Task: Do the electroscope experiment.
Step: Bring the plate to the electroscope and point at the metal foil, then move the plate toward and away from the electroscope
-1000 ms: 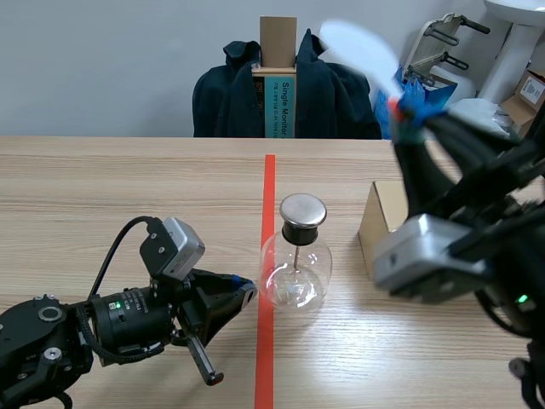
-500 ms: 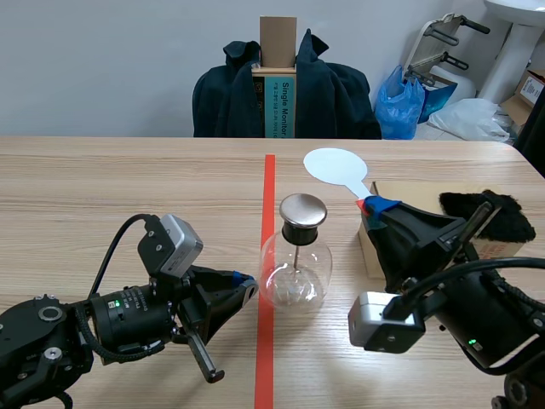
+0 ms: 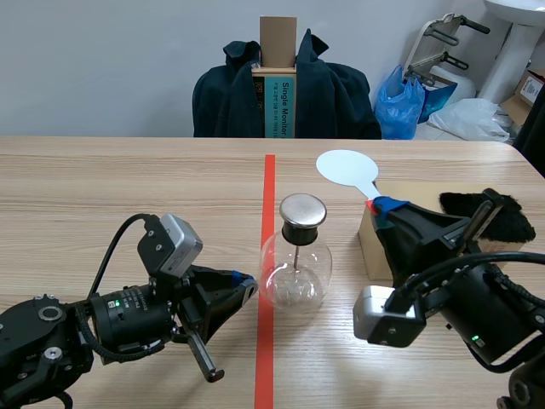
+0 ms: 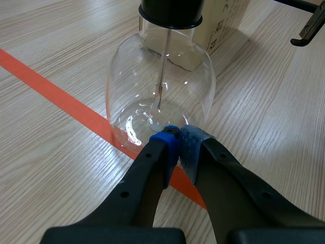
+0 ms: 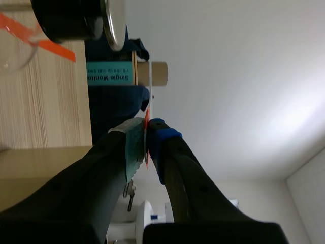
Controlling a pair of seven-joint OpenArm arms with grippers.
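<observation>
Glass: a round, clear flask (image 3: 295, 268) with a black stopper, a shiny flat metal cap (image 3: 303, 208) and a thin rod inside.
Where: it stands on the red line (image 3: 269, 183), in the middle of the wooden table (image 3: 128, 187).
Left side: the left claw (image 3: 245, 286) is pinched together on nothing, its blue pads right at the flask's foot.
Right side: the right claw (image 3: 385, 206) squeezes the thin handle of a flat, round white paddle (image 3: 345, 167), which is up beside the cap and not touching it.
Behind: a brown cardboard box (image 3: 369, 234) with black fluffy fur (image 3: 509, 217) on it.
Change: the paddle has slid a little to the right since half a second ago; the flask has stayed put.
</observation>
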